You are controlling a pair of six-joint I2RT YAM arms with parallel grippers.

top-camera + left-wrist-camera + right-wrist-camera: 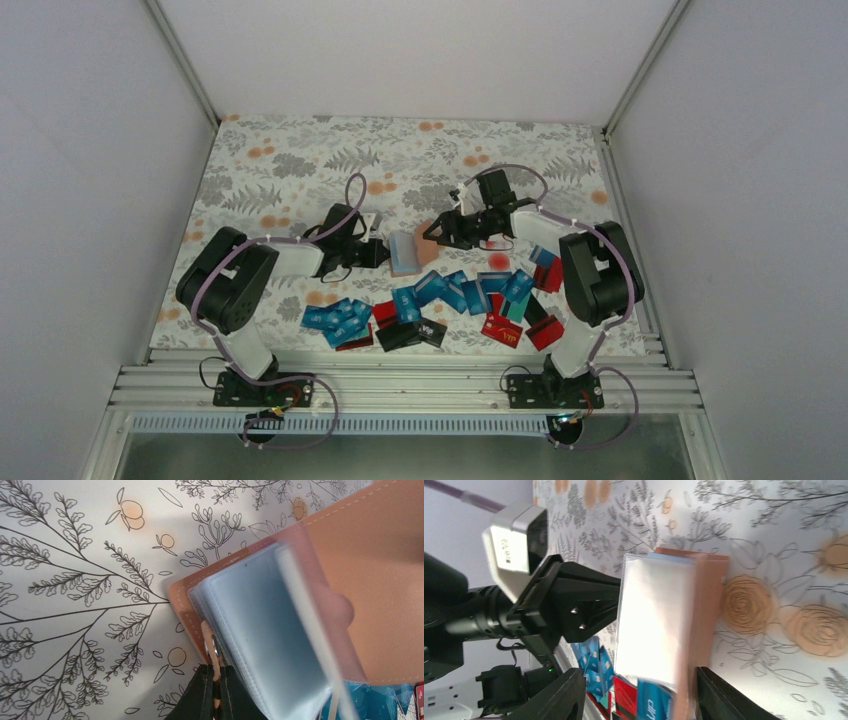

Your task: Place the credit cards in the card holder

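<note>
The tan card holder (pixel 405 255) lies open mid-table, its clear sleeves (pixel 260 630) fanned up from the tan cover (pixel 370 580). My left gripper (pixel 217 675) is shut on the holder's small tan snap tab; in the top view the left gripper (pixel 383 252) sits just left of the holder. My right gripper (pixel 644 697) is open and straddles the holder (pixel 659 620): its right finger stands beside the tan cover (pixel 706 605), and its left finger stands apart. The right gripper (pixel 443 232) reaches in from the right. Blue, red and black credit cards (pixel 450 290) lie scattered nearer the bases, and several credit cards (pixel 594 665) show under the holder.
A floral cloth (pixel 300 160) covers the table. White walls close in the left, right and far sides. An aluminium rail (pixel 400 385) runs along the near edge. The left arm's wrist camera (pixel 516 537) sits close to the holder on the right gripper's left.
</note>
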